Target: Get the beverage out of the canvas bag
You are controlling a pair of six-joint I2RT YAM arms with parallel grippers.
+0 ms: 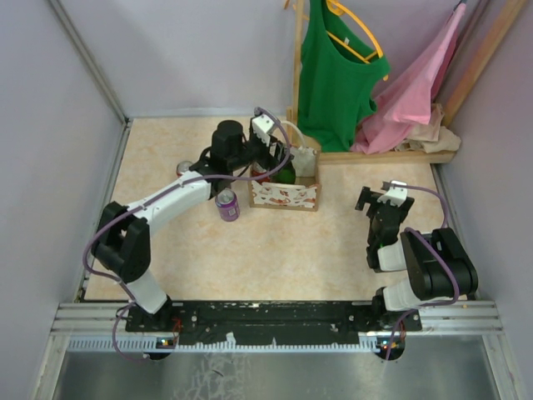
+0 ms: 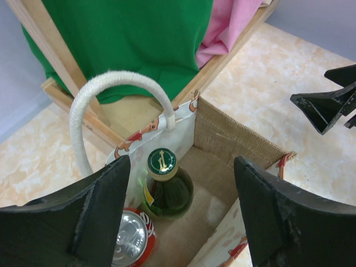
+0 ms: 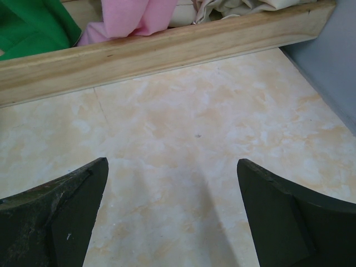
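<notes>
The canvas bag (image 1: 285, 197) stands upright at the middle back of the table, cream with a red print, its brown lining (image 2: 233, 139) and one pale looped handle (image 2: 111, 83) clear in the left wrist view. Two beverages stand inside it: a green glass bottle (image 2: 164, 189) with a green cap, and a red can (image 2: 133, 238) beside it. My left gripper (image 1: 275, 150) (image 2: 182, 161) hovers open over the bag's mouth, holding nothing. The bottle is just inside the left finger. My right gripper (image 1: 379, 198) (image 3: 172, 161) is open over bare table at the right.
A purple can (image 1: 226, 204) stands on the table left of the bag, and another can (image 1: 185, 168) sits further back left. Behind the bag is a wooden rack (image 1: 391, 155) with a green top (image 1: 333, 75) and a pink garment (image 1: 416, 83). Grey walls enclose the table.
</notes>
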